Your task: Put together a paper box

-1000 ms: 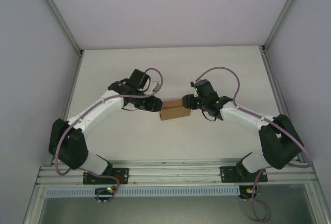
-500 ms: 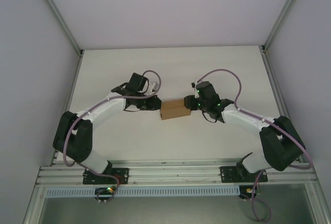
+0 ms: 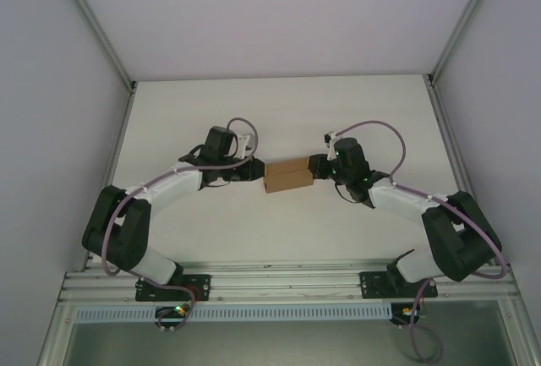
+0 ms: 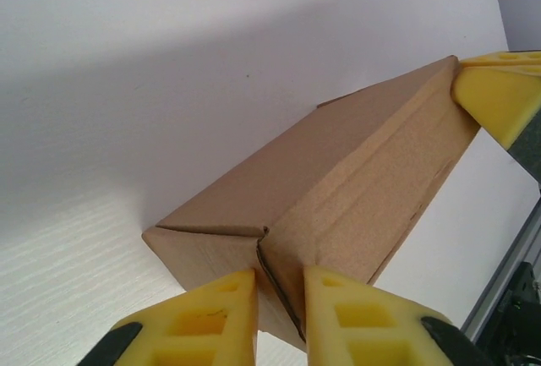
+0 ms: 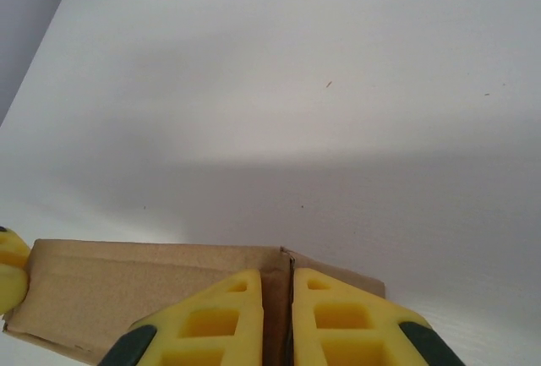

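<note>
Paper box [image 3: 287,177]: brown cardboard, folded up into a closed oblong, held lengthwise left to right over mid-table. It sits between the two arms. Whether it rests on the table or is held just off it, I cannot tell.

Left end: left tool [image 3: 257,172] meets the box end. In the left wrist view its yellow fingers [image 4: 211,319] stand close together with a cardboard edge at the end seam pinched between them, so it is clamped on the box.

Right end: right tool [image 3: 314,168] meets the opposite end. In the right wrist view its yellow fingers [image 5: 338,324] are almost together, with a thin cardboard wall gripped in the narrow slot between them, so it is clamped on the box too.

Each wrist view also shows a yellow fingertip of the other tool at the far end of the box.

Both arms reach inward from the near rail [image 3: 287,277], elbows out. A purple cable [image 3: 376,133] loops over the right wrist.
</note>
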`<state>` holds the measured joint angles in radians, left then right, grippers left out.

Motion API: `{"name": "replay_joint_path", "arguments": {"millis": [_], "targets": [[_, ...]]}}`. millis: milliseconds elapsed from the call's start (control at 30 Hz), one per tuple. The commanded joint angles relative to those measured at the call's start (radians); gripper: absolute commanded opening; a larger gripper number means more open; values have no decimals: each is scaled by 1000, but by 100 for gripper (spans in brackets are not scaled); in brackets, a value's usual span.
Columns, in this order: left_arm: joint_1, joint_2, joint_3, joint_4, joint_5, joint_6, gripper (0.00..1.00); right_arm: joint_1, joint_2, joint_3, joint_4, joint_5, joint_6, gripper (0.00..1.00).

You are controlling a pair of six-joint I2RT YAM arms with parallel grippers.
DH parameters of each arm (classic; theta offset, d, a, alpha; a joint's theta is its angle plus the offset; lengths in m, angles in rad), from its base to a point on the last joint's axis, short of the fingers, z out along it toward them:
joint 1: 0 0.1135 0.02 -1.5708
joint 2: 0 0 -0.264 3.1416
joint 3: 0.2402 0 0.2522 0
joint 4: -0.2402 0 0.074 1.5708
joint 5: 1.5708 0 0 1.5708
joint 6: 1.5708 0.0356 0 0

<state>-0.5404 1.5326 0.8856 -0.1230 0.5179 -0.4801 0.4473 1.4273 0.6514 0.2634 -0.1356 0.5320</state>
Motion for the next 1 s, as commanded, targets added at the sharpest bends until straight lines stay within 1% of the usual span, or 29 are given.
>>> {"name": "replay_joint_path", "arguments": {"millis": [0, 67, 133, 167, 200, 267, 300, 333, 400, 433, 467, 533, 600, 667, 733, 767, 833, 867, 933, 967], "targets": [[-24, 88, -16, -197, -151, 48, 28, 1, 29, -44, -208, -17, 10, 14], [-31, 83, 30, -230, -173, 70, 34, 1, 12, -5, -254, -21, -8, 24], [-36, 78, 83, -246, -191, 82, 47, 1, 0, 42, -289, -28, -29, 42], [-36, 77, 107, -251, -195, 87, 55, 1, -4, 64, -302, -28, -39, 46], [-36, 77, 138, -251, -195, 94, 60, 1, -7, 90, -317, -30, -53, 49], [-38, 74, 183, -251, -200, 105, 67, 1, -6, 147, -356, -21, -75, 56], [-37, 71, 205, -251, -197, 113, 68, 1, -4, 181, -380, -18, -89, 60], [-38, 67, 224, -254, -196, 122, 71, -1, -2, 210, -401, -17, -102, 64], [-37, 51, 257, -262, -202, 131, 83, -2, 8, 268, -447, -15, -128, 75], [-38, 40, 268, -264, -206, 139, 97, -2, 12, 290, -463, -16, -147, 79], [-37, 24, 274, -263, -211, 147, 100, -3, 17, 314, -481, -15, -172, 100], [-31, -8, 276, -265, -228, 154, 100, -4, 18, 347, -497, -25, -239, 100], [-17, -49, 266, -274, -252, 156, 100, -4, 10, 358, -476, -72, -343, 100], [11, -100, 230, -272, -292, 141, 100, -4, 4, 362, -462, -170, -489, 100], [51, -149, 172, -256, -333, 115, 100, 2, 12, 387, -502, -275, -654, 100], [80, -179, 134, -246, -357, 99, 100, 9, 24, 408, -542, -305, -744, 100], [118, -224, 72, -253, -418, 64, 100, 26, 60, 453, -621, -303, -893, 100], [161, -244, 41, -267, -455, 48, 100, 34, 87, 481, -668, -291, -975, 99], [204, -276, -12, -285, -493, 32, 100, 45, 139, 519, -722, -259, -1103, 100], [225, -292, -37, -289, -506, 29, 100, 48, 169, 537, -757, -267, -1176, 100]]}}
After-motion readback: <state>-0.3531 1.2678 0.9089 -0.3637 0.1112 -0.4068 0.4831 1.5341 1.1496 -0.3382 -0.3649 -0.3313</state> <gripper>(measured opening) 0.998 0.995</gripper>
